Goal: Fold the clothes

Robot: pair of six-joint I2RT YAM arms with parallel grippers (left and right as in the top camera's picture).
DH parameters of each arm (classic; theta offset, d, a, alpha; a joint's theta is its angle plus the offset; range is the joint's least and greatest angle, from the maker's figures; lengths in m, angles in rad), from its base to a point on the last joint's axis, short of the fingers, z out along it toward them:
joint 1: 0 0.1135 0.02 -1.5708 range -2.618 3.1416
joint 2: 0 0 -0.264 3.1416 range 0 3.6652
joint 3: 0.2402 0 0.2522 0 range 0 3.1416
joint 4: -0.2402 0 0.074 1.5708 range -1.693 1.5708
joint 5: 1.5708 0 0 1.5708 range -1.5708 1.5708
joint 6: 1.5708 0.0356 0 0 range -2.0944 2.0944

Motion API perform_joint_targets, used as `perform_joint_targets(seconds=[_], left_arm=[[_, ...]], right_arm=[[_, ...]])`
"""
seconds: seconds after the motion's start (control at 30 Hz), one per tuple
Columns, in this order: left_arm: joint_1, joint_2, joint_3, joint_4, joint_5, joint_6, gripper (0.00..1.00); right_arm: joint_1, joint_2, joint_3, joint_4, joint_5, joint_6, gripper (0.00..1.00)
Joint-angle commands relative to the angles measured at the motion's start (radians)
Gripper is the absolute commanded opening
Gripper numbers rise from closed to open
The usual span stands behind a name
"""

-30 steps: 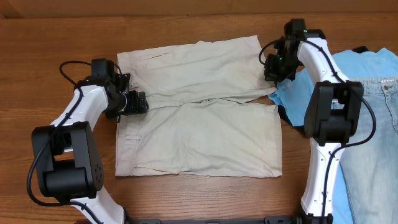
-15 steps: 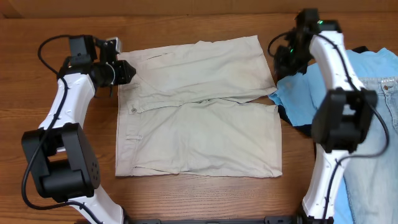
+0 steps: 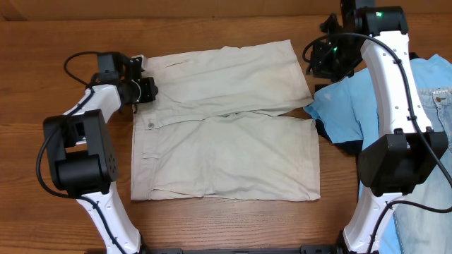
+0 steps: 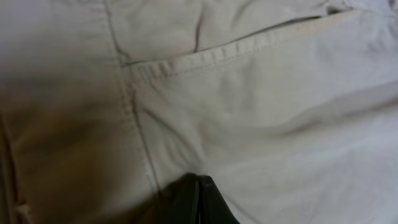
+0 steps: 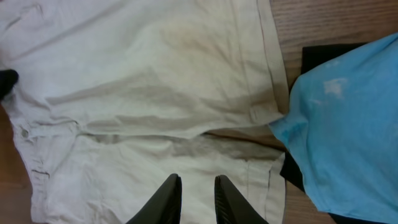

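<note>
Both arms are built alike: smooth white shells on the long links and chunky black blocks at the joints. The left arm (image 3: 88, 116) has a big black housing (image 3: 78, 166) with rounded corners low down, and a thin black cable (image 3: 68, 63) arcs off its upper end. The right arm (image 3: 395, 77) has a matching black housing (image 3: 395, 159), and a black wire (image 3: 424, 134) trails beside its white shell. A small green light (image 3: 382, 13) glows near its top. The left gripper (image 4: 198, 190) shows only as a dark, matte black tip. The right gripper (image 5: 196, 180) has two black fingers (image 5: 166, 199), slightly glossy, that taper to slim rounded ends.
</note>
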Motion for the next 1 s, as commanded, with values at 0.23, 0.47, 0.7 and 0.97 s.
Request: perform_joint_targets(seconds=[0.23, 0.47, 0.7, 0.97], left_arm=[[0.285, 0.061, 0.012, -0.059, -0.203, -0.163, 0.04], [0.336, 0.04, 0.209, -0.217, 0.112, -0.069, 0.09], [0.331, 0.002, 0.505, -0.607, 0.155, 0.064, 0.13], [0.312, -0.126, 0.592, -0.959, 0.163, 0.124, 0.07]], right_arm=[[0.047, 0.001, -0.134, 0.098, -0.009, -0.009, 0.26], [0.133, 0.001, -0.304, 0.243, -0.009, -0.01, 0.3], [0.235, 0.001, -0.464, 0.191, 0.051, 0.095, 0.24], [0.284, 0.001, -0.679, 0.238, 0.074, 0.175, 0.16]])
